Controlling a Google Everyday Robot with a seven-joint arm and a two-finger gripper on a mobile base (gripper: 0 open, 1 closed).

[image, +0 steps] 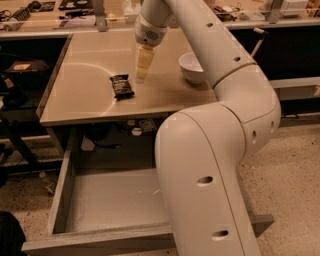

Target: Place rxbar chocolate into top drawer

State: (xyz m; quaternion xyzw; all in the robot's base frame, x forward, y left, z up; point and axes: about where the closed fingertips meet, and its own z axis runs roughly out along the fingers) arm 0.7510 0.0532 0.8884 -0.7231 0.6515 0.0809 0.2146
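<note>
The rxbar chocolate (122,85), a small black wrapped bar, lies flat on the tan tabletop (85,95), left of centre. My gripper (142,70) hangs pointing down just right of the bar and a little above the table, apart from it and holding nothing. The top drawer (107,200) is pulled out below the table's front edge; its grey floor is bare but for a cable and small items at the back. My white arm covers the drawer's right half.
A white bowl (191,67) stands on the table right of the gripper. A counter with dark clutter (60,10) runs along the back. Dark equipment (15,85) sits left of the table. Speckled floor lies to the right.
</note>
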